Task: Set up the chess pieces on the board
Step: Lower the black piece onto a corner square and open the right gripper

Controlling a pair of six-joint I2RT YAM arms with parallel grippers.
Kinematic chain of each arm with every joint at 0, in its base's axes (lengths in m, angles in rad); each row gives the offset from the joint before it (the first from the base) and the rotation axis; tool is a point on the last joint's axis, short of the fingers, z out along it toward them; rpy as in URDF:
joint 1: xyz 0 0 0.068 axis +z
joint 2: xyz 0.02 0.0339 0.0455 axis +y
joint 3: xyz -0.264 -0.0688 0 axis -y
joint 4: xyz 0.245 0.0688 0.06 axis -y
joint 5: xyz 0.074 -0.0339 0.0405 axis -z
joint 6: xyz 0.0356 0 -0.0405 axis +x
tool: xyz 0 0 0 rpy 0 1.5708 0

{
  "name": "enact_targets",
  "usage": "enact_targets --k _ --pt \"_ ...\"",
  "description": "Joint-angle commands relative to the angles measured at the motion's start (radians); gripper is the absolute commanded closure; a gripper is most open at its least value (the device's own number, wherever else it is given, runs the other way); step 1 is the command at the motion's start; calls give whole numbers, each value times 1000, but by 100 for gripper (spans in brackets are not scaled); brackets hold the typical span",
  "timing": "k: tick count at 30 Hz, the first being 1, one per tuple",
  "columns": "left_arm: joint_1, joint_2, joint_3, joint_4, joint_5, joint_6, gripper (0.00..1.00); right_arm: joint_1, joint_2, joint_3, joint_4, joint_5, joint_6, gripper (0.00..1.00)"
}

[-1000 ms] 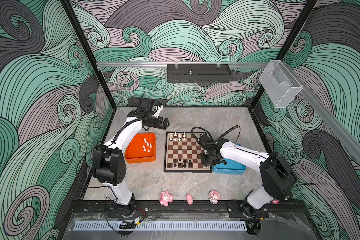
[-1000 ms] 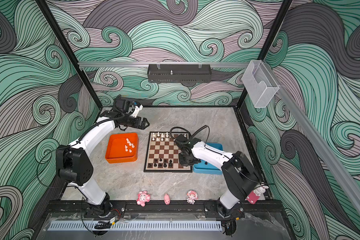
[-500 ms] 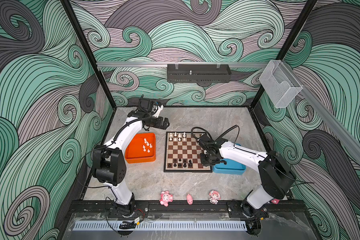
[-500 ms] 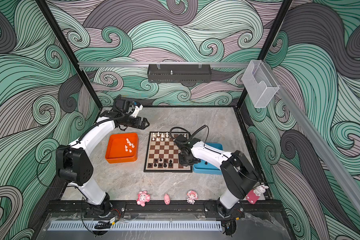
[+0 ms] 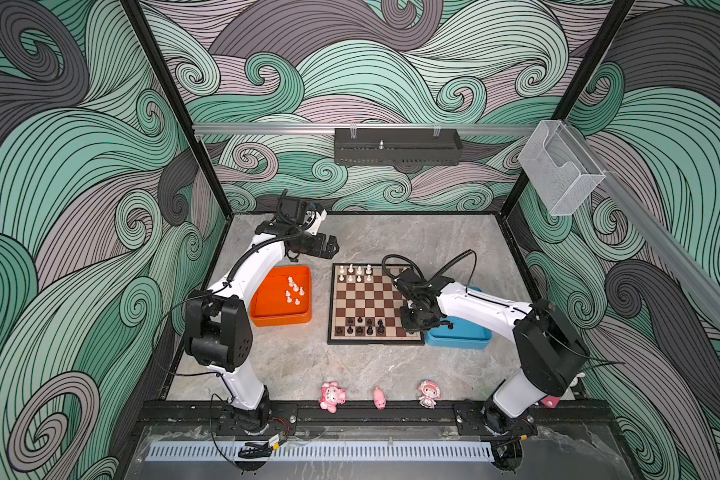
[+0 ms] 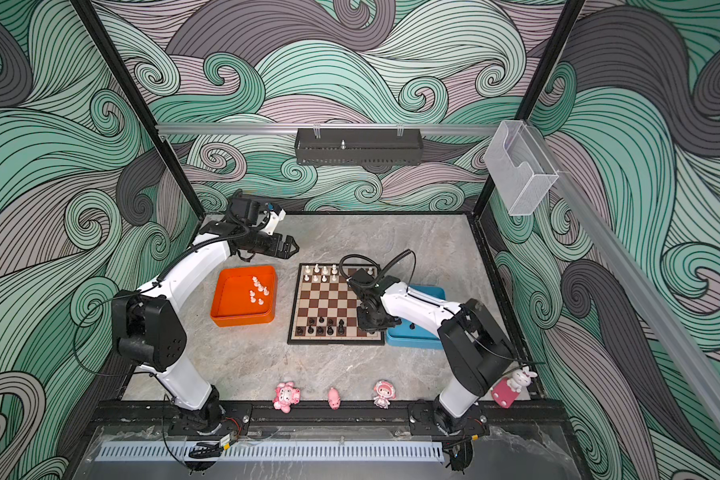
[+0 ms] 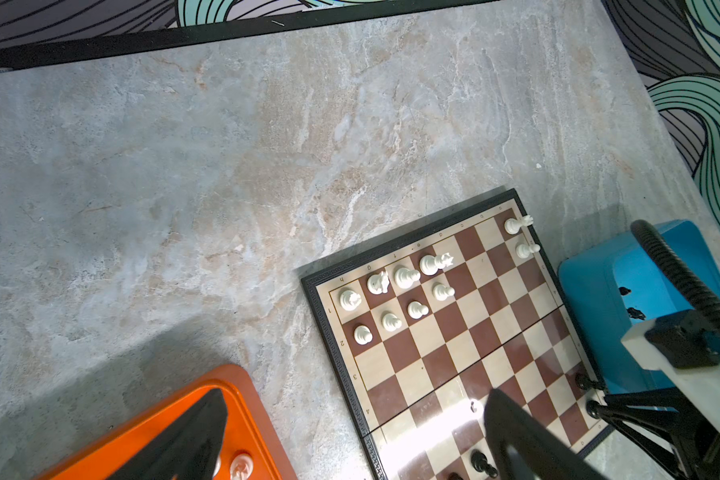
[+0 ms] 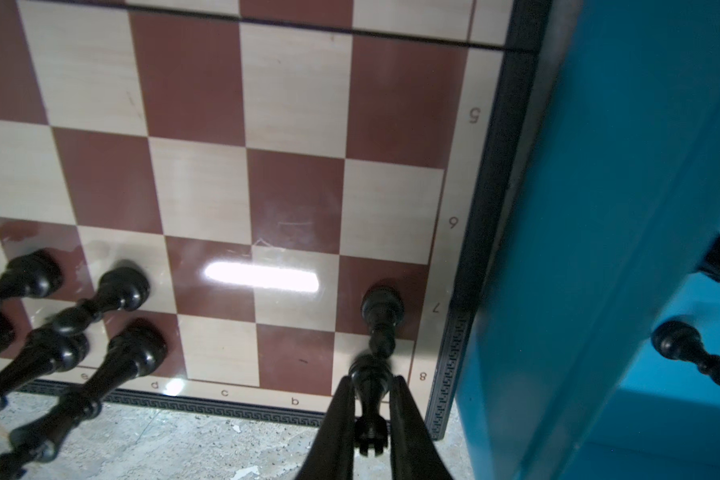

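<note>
The right gripper (image 8: 371, 380) has its two slim black fingers (image 8: 337, 415) pressed against a black piece (image 8: 368, 392), pinching it at the waist. The piece stands upright with its long axis vertical: base down over the board's (image 5: 368, 299) near right corner square, notched crown up toward the wrist camera. From this angle it may be resting on the square or held just above it. On the square just behind it stands a black pawn (image 8: 382, 309), also upright. More black pieces (image 8: 121, 286) cluster along the board's two near rows, glossy turned shapes with round bases. Upright white pieces (image 5: 355, 272) fill part of the two far rows.

The left gripper (image 5: 332, 246) hangs with its fingers spread wide and empty, above the table beyond the orange tray's (image 5: 281, 320) far corner. Loose white pieces (image 5: 294, 291) lie in that tray.

The board is flat and shiny, with brown and cream squares inside a black patterned border. It catches a bright glare. A blue tray (image 5: 458, 338) sits against its right edge and holds a few black pieces (image 8: 695, 353).

The table (image 5: 412, 237) is grey-beige marbled stone with a black frame (image 5: 362, 411). Three pink figurines (image 5: 331, 395) stand along its near edge. The walls (image 5: 80, 166) carry green, lilac and grey swirls.
</note>
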Motion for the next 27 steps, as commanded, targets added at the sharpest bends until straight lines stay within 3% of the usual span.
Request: enact_targets --k 1,27 --pt "-4 13 15 -9 0 8 1 -7 5 -9 -5 10 -1 82" --pt "-4 14 15 -10 -1 7 1 -11 -60 37 -45 6 -7 75"
